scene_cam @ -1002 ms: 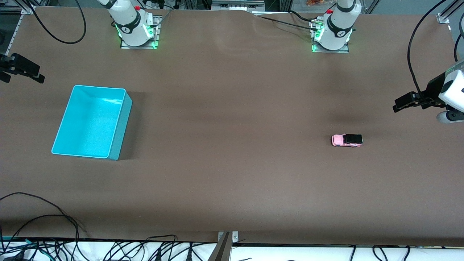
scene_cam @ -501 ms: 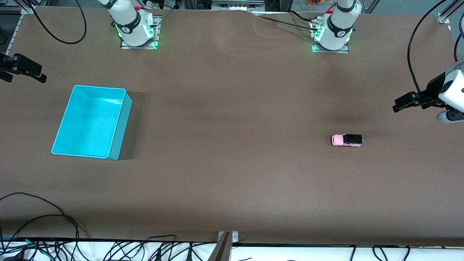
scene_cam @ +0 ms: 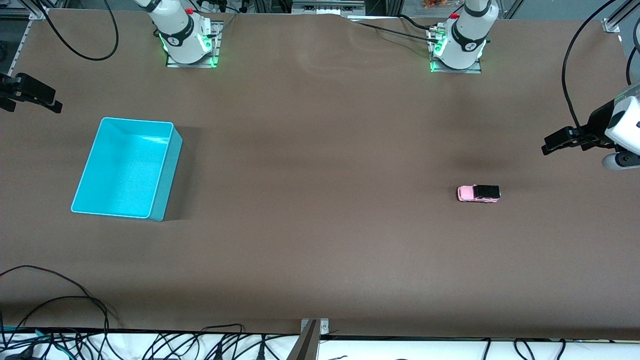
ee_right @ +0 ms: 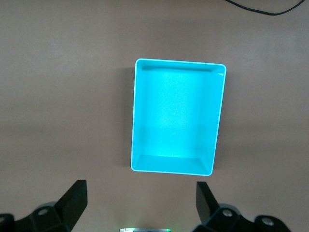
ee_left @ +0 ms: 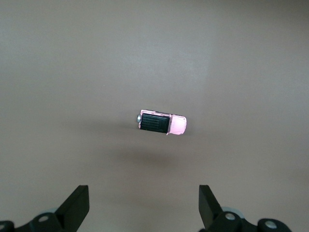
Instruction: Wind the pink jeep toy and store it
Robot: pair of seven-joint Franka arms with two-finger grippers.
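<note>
The pink jeep toy (scene_cam: 478, 193) stands on the brown table toward the left arm's end; it also shows in the left wrist view (ee_left: 161, 124). The cyan bin (scene_cam: 169, 180) stands toward the right arm's end and is empty; its rim shows in the right wrist view (ee_right: 179, 62). My left gripper (scene_cam: 550, 145) hangs open and empty above the table's end, off to the side of the jeep; its own view (ee_left: 143, 208) shows both fingers spread. My right gripper (scene_cam: 52, 104) hangs open and empty above the table's other end, beside the bin (ee_right: 140, 200).
Both arm bases (scene_cam: 187, 42) (scene_cam: 457, 47) stand along the table edge farthest from the front camera. Loose black cables (scene_cam: 75, 300) lie along the edge nearest the camera. A metal bracket (scene_cam: 312, 332) sits at the middle of that edge.
The right gripper has shifted very slightly at its end of the table. The jeep, the bin and the left gripper have not moved.
</note>
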